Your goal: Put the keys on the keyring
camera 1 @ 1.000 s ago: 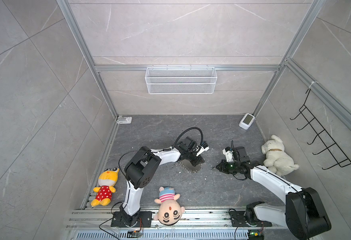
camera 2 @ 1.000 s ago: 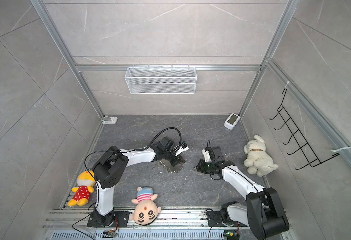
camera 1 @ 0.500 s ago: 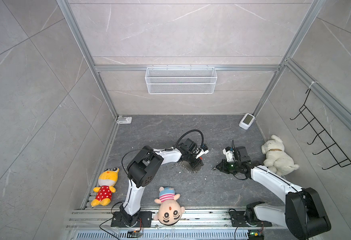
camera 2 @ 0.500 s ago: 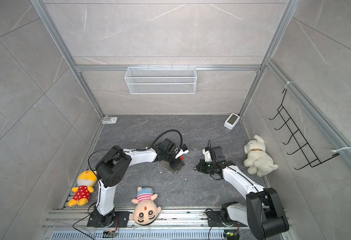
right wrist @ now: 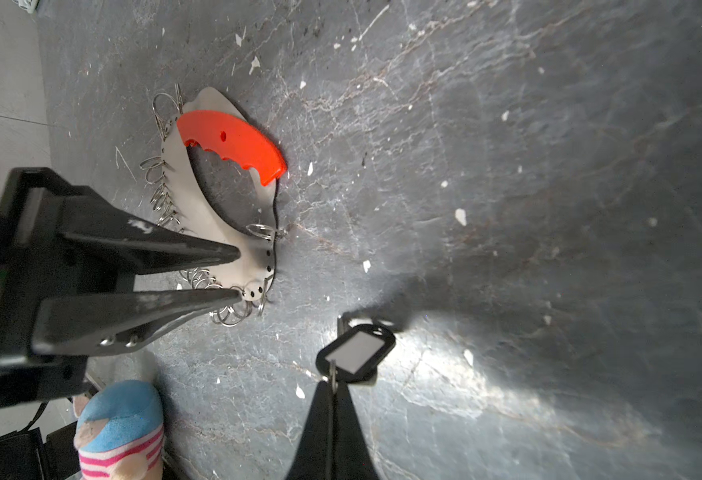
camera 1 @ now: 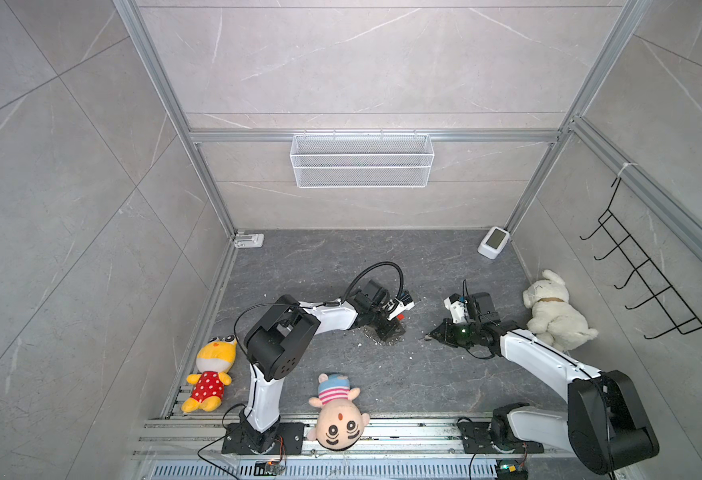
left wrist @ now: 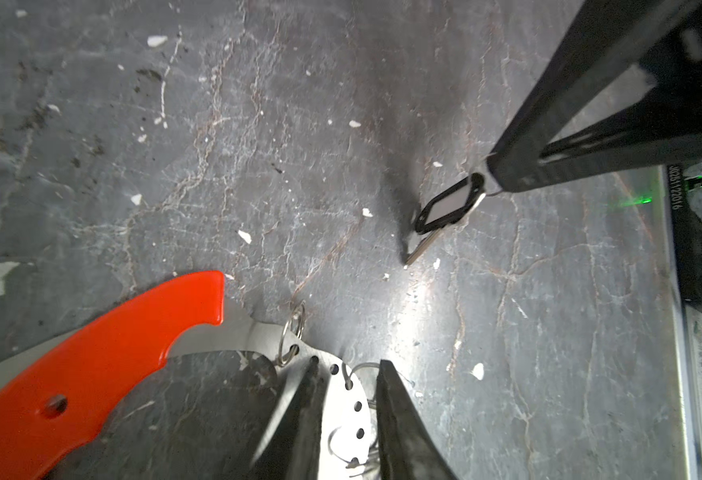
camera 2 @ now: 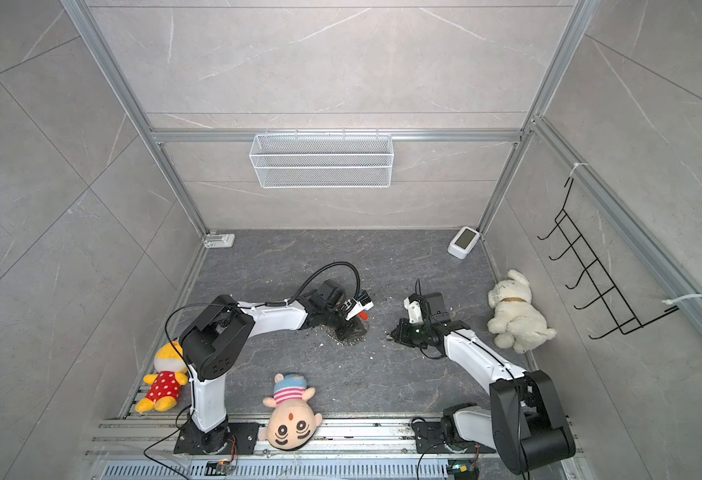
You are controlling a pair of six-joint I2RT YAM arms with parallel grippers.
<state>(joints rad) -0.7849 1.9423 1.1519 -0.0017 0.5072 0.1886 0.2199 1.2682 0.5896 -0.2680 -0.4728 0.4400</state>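
Observation:
The keyring (right wrist: 212, 224) is a flat metal oval with a red handle (right wrist: 233, 143) and several small silver rings, lying on the dark floor. Its red part (camera 1: 400, 328) also shows in a top view. My left gripper (left wrist: 347, 374) is open, its fingers (right wrist: 216, 251) standing on either side of the keyring's perforated metal band (left wrist: 341, 399). My right gripper (right wrist: 332, 384) is shut on the small ring of the keys (right wrist: 357, 347), a black tag with a white label and a short metal blade. The keys (left wrist: 445, 208) hang tip-down on the floor, a short way right of the keyring.
A yellow plush (camera 1: 210, 370), a doll-head plush (camera 1: 338, 415) and a white plush (camera 1: 553, 311) lie around the arms. A small white device (camera 1: 494, 242) sits at the back right corner. A wire basket (camera 1: 362, 160) and a black hook rack (camera 1: 640, 282) hang on the walls.
My left gripper's jaws have spread apart around the keyring's band, and its arm has shifted slightly. The right gripper and the keys have stayed put.

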